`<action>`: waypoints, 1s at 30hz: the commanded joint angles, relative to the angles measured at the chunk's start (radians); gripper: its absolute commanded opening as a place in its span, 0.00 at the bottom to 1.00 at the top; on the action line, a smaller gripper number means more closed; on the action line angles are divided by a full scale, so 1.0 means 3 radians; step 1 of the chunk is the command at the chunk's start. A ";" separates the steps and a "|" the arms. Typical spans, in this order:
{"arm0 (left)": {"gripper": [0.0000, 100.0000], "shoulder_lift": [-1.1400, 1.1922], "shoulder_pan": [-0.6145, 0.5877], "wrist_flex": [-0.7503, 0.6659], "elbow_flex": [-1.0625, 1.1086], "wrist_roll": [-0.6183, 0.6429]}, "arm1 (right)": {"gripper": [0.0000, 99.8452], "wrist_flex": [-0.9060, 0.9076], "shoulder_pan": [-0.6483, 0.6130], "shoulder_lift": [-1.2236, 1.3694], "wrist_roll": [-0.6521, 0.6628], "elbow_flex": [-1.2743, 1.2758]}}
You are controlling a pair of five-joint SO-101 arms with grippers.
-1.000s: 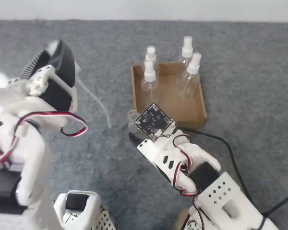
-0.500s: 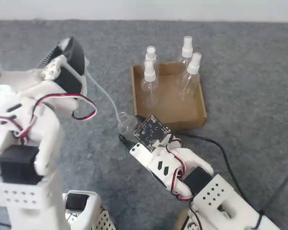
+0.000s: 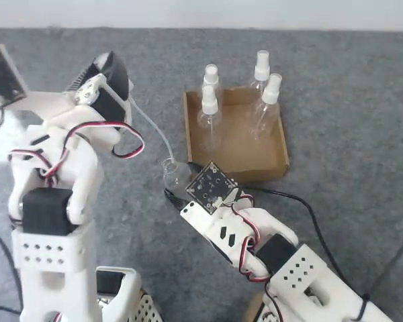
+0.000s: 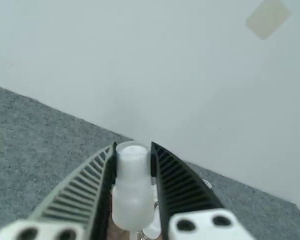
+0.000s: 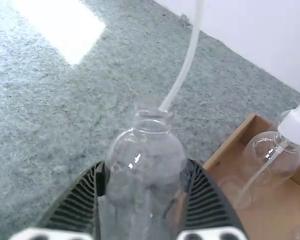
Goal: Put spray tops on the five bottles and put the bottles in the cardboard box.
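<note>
With the left hand [image 4: 133,150], pinching a white spray top [image 4: 132,195] tight between both fingers, up high over the gray bench [image 3: 349,134]. Lets a thin clear tube [image 3: 148,124] hang down from that top on a slant. Reaches with its tip right into the mouth of the open bottle [image 3: 176,176].

With the right hand [image 5: 146,175], squeezing that see-through bottle, one black finger pressed on each side. Holds it tilted over, with no top on it. Holds it just beside the front left corner of the cardboard box [image 3: 272,157], but outside it.

Can see the left arm [image 3: 60,201], big and white, on the left of the high view. Can see the right arm [image 3: 255,235] coming in from the bottom, with red and black wires on it.

Can count four more bottles at the box, each with a white top on. Can see the front left bottle [image 3: 209,119] and the front right bottle [image 3: 263,117] standing inside the box. Can see the back left bottle [image 3: 210,75] and the back right bottle [image 3: 260,67] right at the far wall of the box. Cannot tell if those two are inside or just behind it.
</note>
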 commanded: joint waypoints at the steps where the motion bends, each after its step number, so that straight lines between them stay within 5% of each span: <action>1: 0.01 -0.0026 -0.0005 -0.0097 -0.0013 0.0005 | 0.01 -0.0074 -0.0008 -0.0115 -0.0036 -0.0020; 30: 0.01 -0.0051 -0.0031 -0.0077 -0.0299 -0.0215 | 0.01 0.0018 -0.0008 -0.0115 -0.0036 -0.0020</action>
